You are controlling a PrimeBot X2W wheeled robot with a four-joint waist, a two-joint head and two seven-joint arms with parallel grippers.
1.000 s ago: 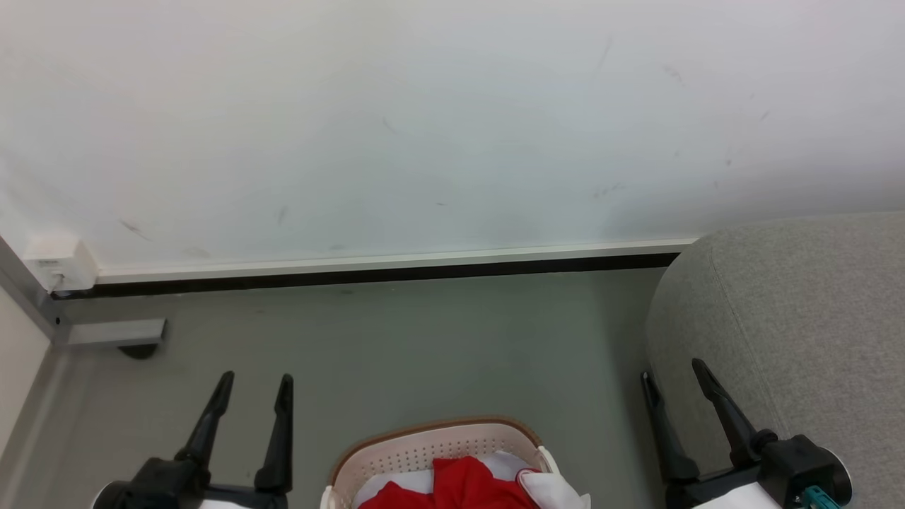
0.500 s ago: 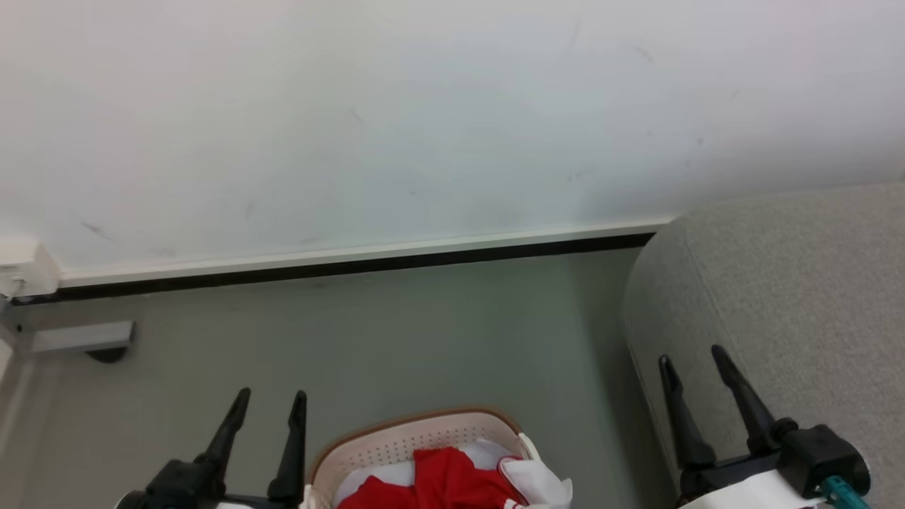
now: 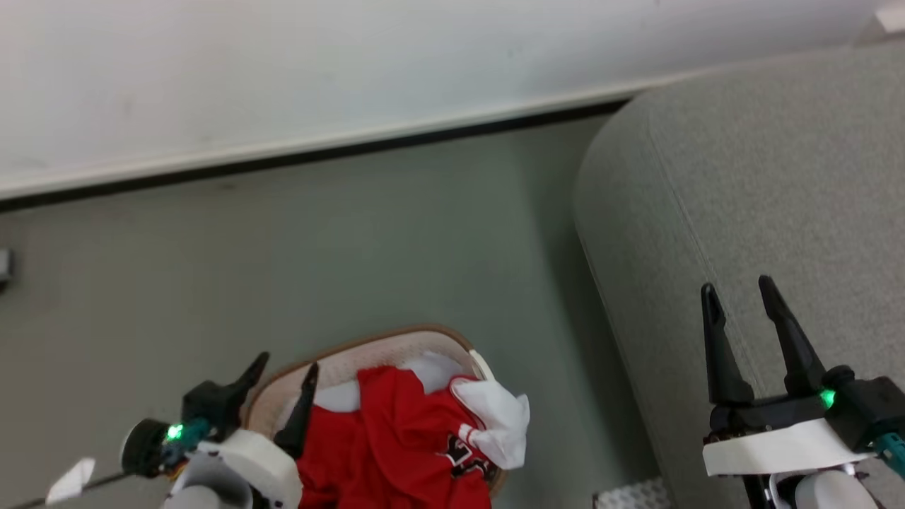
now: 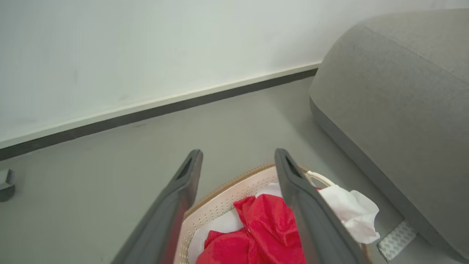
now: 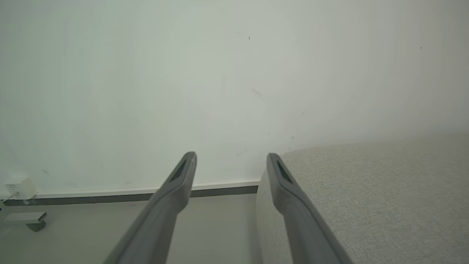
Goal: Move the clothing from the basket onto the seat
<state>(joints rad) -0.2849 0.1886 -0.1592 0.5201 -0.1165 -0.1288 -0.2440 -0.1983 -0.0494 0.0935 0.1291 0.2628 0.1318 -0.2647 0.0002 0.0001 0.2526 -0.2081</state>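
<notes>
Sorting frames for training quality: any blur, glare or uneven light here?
Head view: slightly soft, the green light blooms. Left wrist view: left gripper blurred up close, clothing sharper. Right wrist view: even light on the wall, no glare.

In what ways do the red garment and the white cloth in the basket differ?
The red garment is bright red with a dark letter print; the white cloth is plain. The red garment lies inside the basket, while part of the white cloth spills over its rim toward the seat. Both are crumpled fabric in one basket.
</notes>
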